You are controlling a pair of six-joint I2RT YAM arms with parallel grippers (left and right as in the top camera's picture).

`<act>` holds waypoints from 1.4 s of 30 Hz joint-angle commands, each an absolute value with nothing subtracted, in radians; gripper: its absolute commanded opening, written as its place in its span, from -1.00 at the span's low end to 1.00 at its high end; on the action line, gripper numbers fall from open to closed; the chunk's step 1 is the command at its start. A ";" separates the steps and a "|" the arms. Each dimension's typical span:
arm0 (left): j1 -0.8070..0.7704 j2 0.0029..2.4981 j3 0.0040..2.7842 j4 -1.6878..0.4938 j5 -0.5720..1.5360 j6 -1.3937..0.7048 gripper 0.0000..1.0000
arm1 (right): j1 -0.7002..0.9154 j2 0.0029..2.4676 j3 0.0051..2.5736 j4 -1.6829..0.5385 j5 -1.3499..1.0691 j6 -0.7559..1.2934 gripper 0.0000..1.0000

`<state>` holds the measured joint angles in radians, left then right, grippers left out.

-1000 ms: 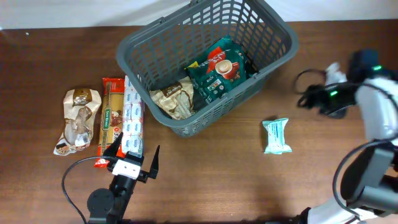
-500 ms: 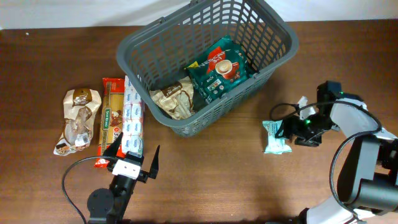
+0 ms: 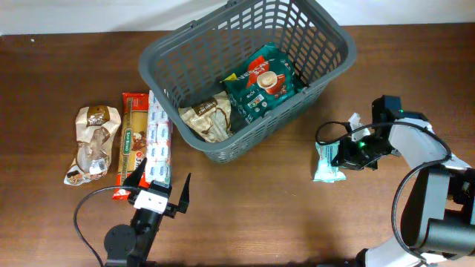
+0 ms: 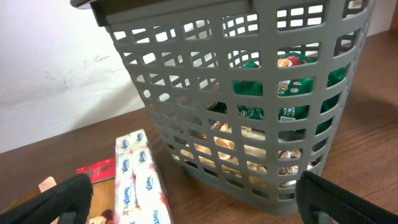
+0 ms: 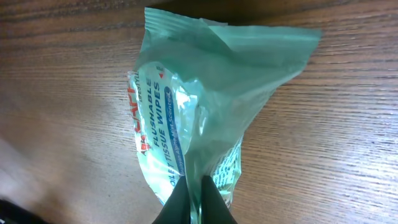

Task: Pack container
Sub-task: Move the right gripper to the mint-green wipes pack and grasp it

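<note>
Container point(image 3: 172, 74) sitting where right now? — rookie_bot

It's parked on the counter point(image 3: 252, 215), upright, mouth open to the overhead cam. Inside it there's a couple of green coffee packs point(image 3: 260, 80) toward its right side and a tan crinkly packet point(image 3: 208, 117) against its near wall. — me

And your tools? — rookie_bot

My right tool point(image 5: 194, 200) is off to the container's right, pinched tight on the tail end of a green wipes packet point(image 5: 186, 106). Wrist cam shows both tips squeezed together on the plastic, and the label reads flushable wipes. That packet is outside the container, near its right corner but not touching it. It's not lifted, still lying on the counter. My left tool point(image 3: 160, 183) is in front of the container's left end, fingers spread wide, nothing between them. Left of the container, laid side by side: a tissue multipack point(image 3: 157, 144) just beside the wall, then a red spaghetti pack point(image 3: 132, 144), then a brown bag point(image 3: 93, 141) furthest out. — me
</note>
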<state>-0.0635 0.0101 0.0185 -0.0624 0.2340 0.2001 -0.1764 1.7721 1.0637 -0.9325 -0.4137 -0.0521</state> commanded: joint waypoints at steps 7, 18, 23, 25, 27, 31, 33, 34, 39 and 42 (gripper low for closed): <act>-0.066 0.005 0.009 -0.060 0.228 0.195 0.99 | -0.208 1.682 1.260 -1.007 -0.400 -0.043 -0.93; -0.067 0.005 0.009 -0.060 0.228 0.195 0.99 | -0.362 1.582 1.778 -1.202 -0.397 -0.025 -0.92; -0.066 0.005 0.009 -0.060 0.228 0.195 0.99 | -0.338 1.592 1.774 -1.234 -0.355 -0.029 -0.92; -0.066 0.005 0.009 -0.060 0.228 0.195 0.99 | -0.326 1.605 1.716 -1.230 -0.335 -0.029 -0.93; -0.066 0.005 0.009 -0.060 0.228 0.195 0.99 | -0.316 1.616 1.620 -1.200 -0.336 -0.028 -0.75; -0.066 0.005 0.009 -0.060 0.228 0.195 0.99 | -0.289 1.618 1.377 -1.081 -0.381 -0.028 -0.17; -0.066 0.005 0.009 -0.060 0.228 0.195 0.99 | -0.242 1.619 1.210 -0.953 -0.411 -0.023 0.15; -0.066 0.005 0.009 -0.060 0.228 0.195 0.99 | -0.231 1.619 1.171 -0.915 -0.411 -0.009 0.26; -0.066 0.005 0.009 -0.060 0.228 0.195 0.99 | -0.209 1.621 1.028 -0.779 -0.411 0.021 0.37; -0.066 0.005 0.009 -0.060 0.228 0.195 0.99 | -0.209 1.632 0.960 -0.727 -0.408 0.020 0.37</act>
<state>-0.0635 0.0101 0.0185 -0.0624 0.2340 0.2001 -0.2104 1.6337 1.0256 -0.7643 -0.3954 0.0048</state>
